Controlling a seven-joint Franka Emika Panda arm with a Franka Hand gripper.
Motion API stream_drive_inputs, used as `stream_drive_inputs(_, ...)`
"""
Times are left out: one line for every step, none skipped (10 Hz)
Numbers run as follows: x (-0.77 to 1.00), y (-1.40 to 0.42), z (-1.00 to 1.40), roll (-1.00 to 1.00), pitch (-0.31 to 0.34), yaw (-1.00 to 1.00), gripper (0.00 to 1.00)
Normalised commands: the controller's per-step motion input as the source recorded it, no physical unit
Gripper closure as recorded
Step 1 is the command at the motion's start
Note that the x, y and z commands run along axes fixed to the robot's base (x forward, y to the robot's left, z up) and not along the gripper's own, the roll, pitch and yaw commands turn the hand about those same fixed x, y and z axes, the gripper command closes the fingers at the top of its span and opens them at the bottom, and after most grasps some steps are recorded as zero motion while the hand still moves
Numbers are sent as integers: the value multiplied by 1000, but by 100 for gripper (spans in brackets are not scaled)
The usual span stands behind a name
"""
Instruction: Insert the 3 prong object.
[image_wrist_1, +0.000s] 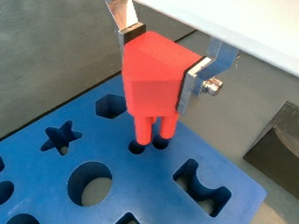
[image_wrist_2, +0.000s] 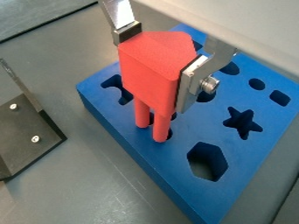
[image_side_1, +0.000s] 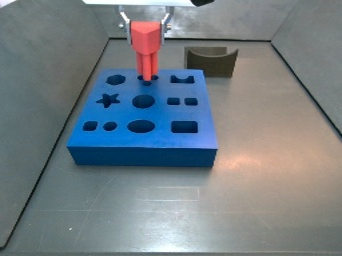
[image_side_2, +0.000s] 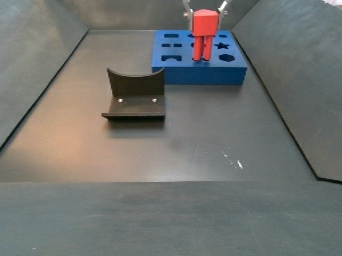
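The 3 prong object (image_wrist_1: 156, 77) is a red block with thin prongs under it. My gripper (image_wrist_1: 163, 61) is shut on its body, one silver finger (image_wrist_1: 194, 80) on each side. It also shows in a wrist view (image_wrist_2: 155, 68) and in both side views (image_side_1: 144, 48) (image_side_2: 203, 26). It stands upright over the blue block (image_side_1: 140, 140), with prong tips just above small round holes (image_wrist_1: 147, 145) near the block's edge. In a wrist view the prongs (image_wrist_2: 149, 119) are still above the block top (image_wrist_2: 233, 149). Exactly how high they are I cannot tell.
The blue block (image_side_2: 177, 70) has several shaped holes: a star (image_wrist_2: 242, 121), a hexagon (image_wrist_2: 207, 164), a circle (image_wrist_1: 89, 184). The dark fixture stands beside it (image_side_1: 211, 62) (image_side_2: 134, 96) and shows in a wrist view (image_wrist_2: 24, 131). Grey bin walls (image_side_1: 47, 120) surround the floor.
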Motion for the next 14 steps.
stream_drive_inputs(26,-246,-126,0,0,0,100)
stream_drive_inputs(0,-217,-160,0,-6,-6,100)
stream_drive_inputs(0,0,-303,-29,-34,0,100)
stream_drive_inputs(3,123,-357,-33,-29,0,100)
stream_drive_inputs(20,174,-360,-53,-24,-14,100)
stream_drive_inputs(57,143,-329,-83,-10,-214,100)
stream_drive_inputs(51,91,-329,-101,-24,-309,100)
stream_drive_inputs(0,49,-394,-157,-93,-214,100)
stream_drive_inputs(89,0,-406,-203,-93,-126,100)
stream_drive_inputs(129,0,-431,-176,-76,-29,100)
stream_drive_inputs(171,0,-431,-169,-49,0,100)
stream_drive_inputs(0,-14,-360,-80,-80,31,100)
stream_drive_inputs(0,0,-346,-79,-99,91,100)
stream_drive_inputs(-229,0,-329,-26,-143,66,100)
